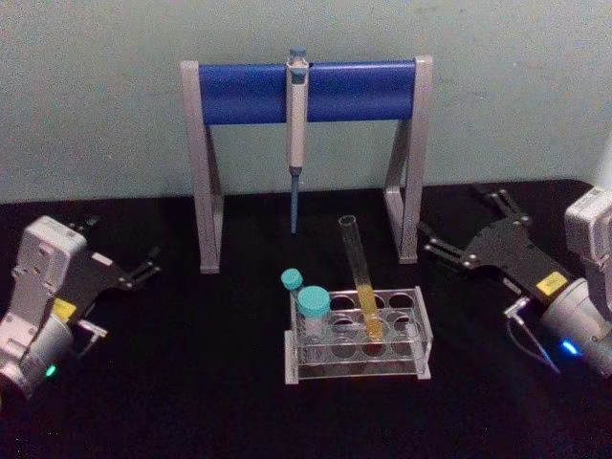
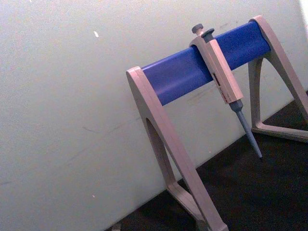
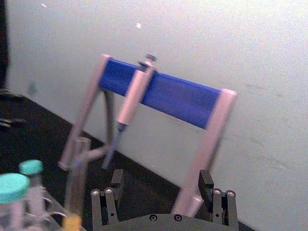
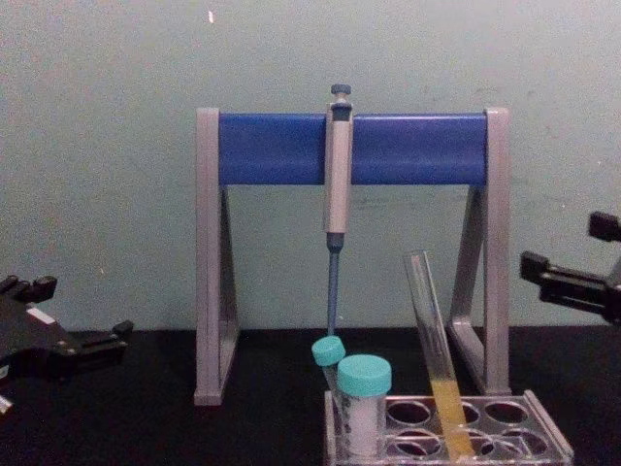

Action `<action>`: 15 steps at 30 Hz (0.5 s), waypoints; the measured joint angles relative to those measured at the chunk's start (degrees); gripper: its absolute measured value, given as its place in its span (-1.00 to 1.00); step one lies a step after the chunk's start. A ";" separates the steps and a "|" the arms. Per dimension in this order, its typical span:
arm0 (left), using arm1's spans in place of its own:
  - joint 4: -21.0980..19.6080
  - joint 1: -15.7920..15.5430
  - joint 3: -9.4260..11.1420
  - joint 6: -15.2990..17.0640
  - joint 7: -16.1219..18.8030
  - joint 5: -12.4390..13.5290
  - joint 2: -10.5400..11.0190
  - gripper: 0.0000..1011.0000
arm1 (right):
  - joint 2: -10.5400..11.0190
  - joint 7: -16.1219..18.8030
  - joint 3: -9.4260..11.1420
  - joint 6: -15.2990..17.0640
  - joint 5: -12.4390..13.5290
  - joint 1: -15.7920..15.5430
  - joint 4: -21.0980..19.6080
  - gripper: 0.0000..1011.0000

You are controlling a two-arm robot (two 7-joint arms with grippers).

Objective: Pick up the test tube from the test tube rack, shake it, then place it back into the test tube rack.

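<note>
1. standing in a hole near the middle of the test tube rack (image 1: 356, 369), the test tube (image 1: 361, 277) is not yet lifted. yellow liquid fills its lower part and its open mouth points up.
2. its long axis is close to upright but leans. in the head view the mouth tips toward 11 o'clock, and in the chest view toward the robot's left.
3. the right gripper (image 1: 459, 220) sits at the rack's 2 o'clock with its jaws spread wide, holding nothing. the tube lies at about 8 o'clock from it, near but apart.
4. the left gripper (image 1: 120, 244) is parked at the rack's 9 o'clock, well apart, also spread and holding nothing.
5. the right arm is the nearer one, so the pick looks like its job. it would have to swing toward 8 o'clock and close on the bare glass above the rack, matching the lean.
6. the teal-capped tubes (image 1: 313, 304) stand at the rack's 9 o'clock end, beyond the tube from that gripper. the pipette stand (image 1: 239, 93) is at 12 o'clock on the table (image 1: 191, 382).
</note>
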 joint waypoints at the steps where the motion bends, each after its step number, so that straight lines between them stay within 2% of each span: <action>1: 0.00 0.00 0.00 0.00 0.00 0.00 0.00 0.98 | -0.11 0.75 -0.09 0.00 0.33 0.11 -0.06 0.98; 7: 0.00 0.00 0.00 0.00 0.00 0.00 0.00 0.98 | -0.96 5.99 -0.85 0.98 2.74 1.08 -0.17 0.98; 15: 0.00 0.00 0.00 0.00 0.00 0.00 0.00 0.98 | -1.98 11.61 -2.18 3.57 4.00 2.91 0.75 0.98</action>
